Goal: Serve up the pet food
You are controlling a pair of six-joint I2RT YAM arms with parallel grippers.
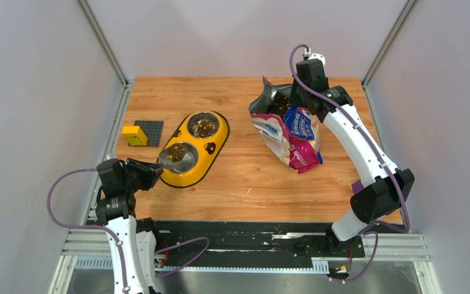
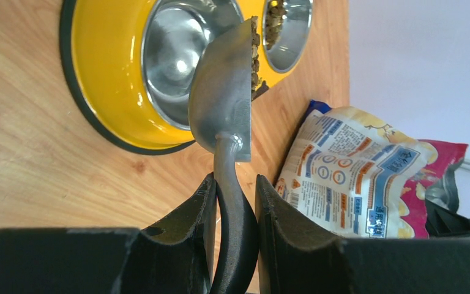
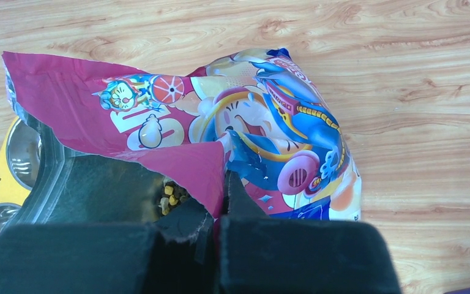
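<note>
Pale walls [image 1: 37, 92] close in the wooden table [image 1: 245, 184]. The left gripper [image 2: 235, 184] is clamped tight on the handle of a grey scoop [image 2: 223, 104], which is held about level and loaded with kibble [image 2: 256, 55] over the near bowl [image 2: 171, 67] of the yellow feeder [image 1: 215, 150]. The right gripper [image 3: 220, 211] pinches the torn rim of the pet food bag [image 1: 290, 138], which stands open at the far right, well apart from the feeder.

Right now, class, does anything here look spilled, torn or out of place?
The bag has a raggedly torn mouth, and the right gripper pinches its rim. No kibble shows spilled on the table. A yellow block beside the feeder seems unrelated to feeding.
</note>
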